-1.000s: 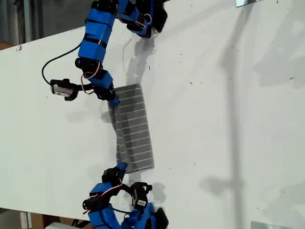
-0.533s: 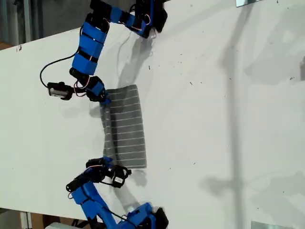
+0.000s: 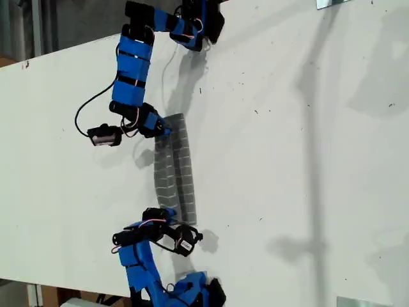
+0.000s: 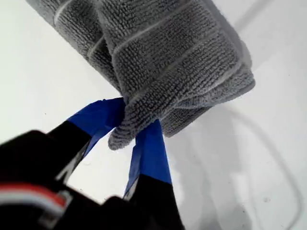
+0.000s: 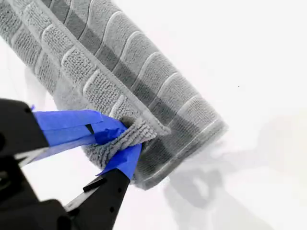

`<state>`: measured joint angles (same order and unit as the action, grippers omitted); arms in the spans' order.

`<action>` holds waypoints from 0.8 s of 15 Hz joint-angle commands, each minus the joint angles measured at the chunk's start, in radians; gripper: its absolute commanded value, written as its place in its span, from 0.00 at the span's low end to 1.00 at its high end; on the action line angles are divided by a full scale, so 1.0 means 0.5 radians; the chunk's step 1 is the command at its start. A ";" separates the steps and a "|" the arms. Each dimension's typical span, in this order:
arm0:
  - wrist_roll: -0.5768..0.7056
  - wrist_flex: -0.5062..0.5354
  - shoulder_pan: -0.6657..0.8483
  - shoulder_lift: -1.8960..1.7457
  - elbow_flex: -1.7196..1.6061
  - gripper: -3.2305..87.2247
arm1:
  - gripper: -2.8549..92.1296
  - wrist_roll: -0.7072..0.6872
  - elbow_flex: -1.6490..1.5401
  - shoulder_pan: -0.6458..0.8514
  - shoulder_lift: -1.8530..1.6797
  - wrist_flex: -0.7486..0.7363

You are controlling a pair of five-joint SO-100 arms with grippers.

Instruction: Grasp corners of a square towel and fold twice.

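Observation:
The grey towel (image 3: pixel 176 167) with thin white stripes is bunched into a narrow strip on the white table (image 3: pixel 287 160). In the exterior view, my first gripper (image 3: pixel 165 130) is at the strip's upper end. It is shut on a towel corner (image 4: pixel 118 139), which sticks out between the blue fingers (image 4: pixel 98 117). My second gripper (image 3: pixel 165 216) is at the strip's lower end, shut on another corner (image 5: pixel 109 147). Folded layers of towel (image 4: pixel 168 52) hang beyond my first gripper (image 4: pixel 132 117). The same cloth (image 5: pixel 120 62) drapes past my second gripper (image 5: pixel 125 139).
A black cable (image 3: pixel 86 112) loops off the first arm toward the exterior view's left. Arm bases sit at the exterior view's top (image 3: pixel 198 22) and bottom (image 3: pixel 192 291) edges. Metal brackets (image 3: pixel 332 3) mark the table's right corners in the exterior view.
Both grippers have moved lower with the towel's corners in them. The cloth has gone from a wide flat band to a narrow bunched strip.

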<state>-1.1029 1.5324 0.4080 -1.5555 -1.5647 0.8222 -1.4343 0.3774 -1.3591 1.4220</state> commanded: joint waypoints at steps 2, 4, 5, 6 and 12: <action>-0.092 -0.009 -0.147 -0.199 -0.120 0.04 | 0.03 -0.003 -0.018 -0.117 -0.184 0.077; -0.104 -0.067 -0.147 -0.199 -0.245 0.04 | 0.03 -0.003 -0.123 -0.101 -0.163 0.071; -0.107 -0.123 -0.153 -0.199 -0.304 0.04 | 0.03 -0.003 -0.181 -0.098 -0.150 0.055; -0.114 -0.163 -0.160 -0.199 -0.337 0.04 | 0.03 0.006 -0.212 -0.101 -0.135 0.040; -0.092 -0.187 -0.196 -0.196 -0.362 0.25 | 0.29 0.049 -0.215 -0.129 -0.095 0.058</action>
<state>-1.1505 1.4312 0.3283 -1.6076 -1.7503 0.8376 -1.5447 0.3206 -1.3790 1.4389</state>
